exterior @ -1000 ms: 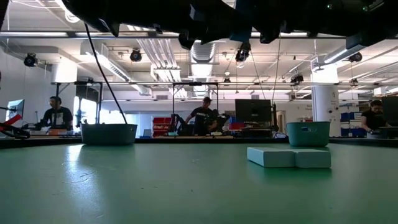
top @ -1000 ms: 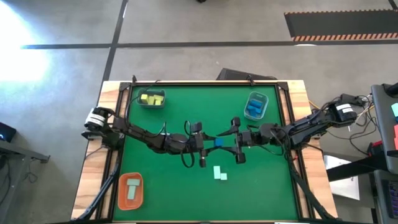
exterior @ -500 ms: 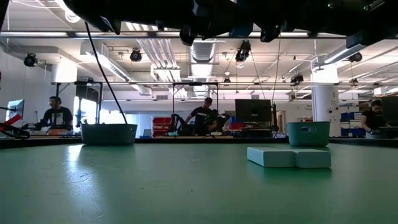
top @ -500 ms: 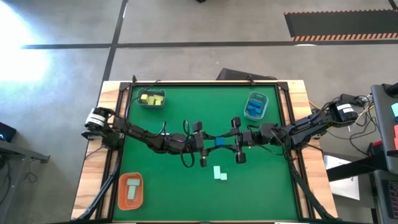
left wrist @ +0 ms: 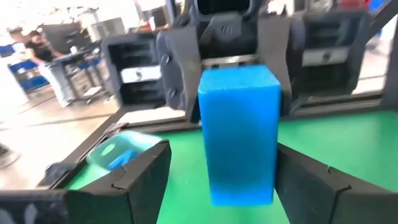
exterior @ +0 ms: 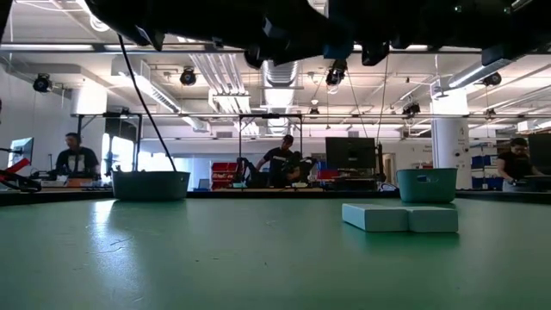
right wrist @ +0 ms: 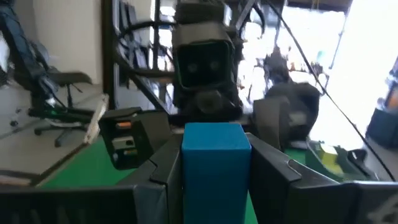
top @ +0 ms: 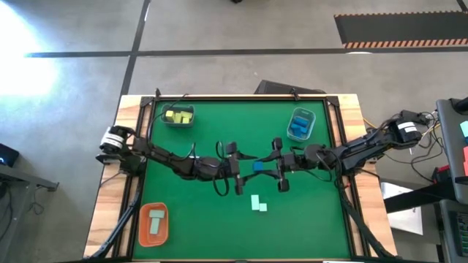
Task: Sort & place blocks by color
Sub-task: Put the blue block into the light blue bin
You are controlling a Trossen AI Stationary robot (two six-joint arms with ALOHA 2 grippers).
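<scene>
Already most of the sorting looks done. The yellow blocks (top: 178, 115) lie in the grey-blue tray (top: 167, 120) at the far left of the tabletop (top: 205, 212), and several blue blocks (top: 298, 127) sit in a second grey-blue tray (top: 309, 115) at the far right. The orange tray (top: 142, 232) at the near left corner holds what seems to be pale blocks, though I cannot tell how many.

One blue block (top: 257, 167) is in the air at mid-table, between the two arms, in a handover. The right gripper (top: 278, 174) has its fingers clenched on the block's sides, as its wrist view shows. The left gripper (top: 239, 177) faces it, and its fingers (left wrist: 134, 180) stand released, clear of the block on one side only.

Two pale mint blocks (top: 258, 202) lie touching each other on the tabletop near the front, unsorted. So this blue block and those two appear to be all that is left.
</scene>
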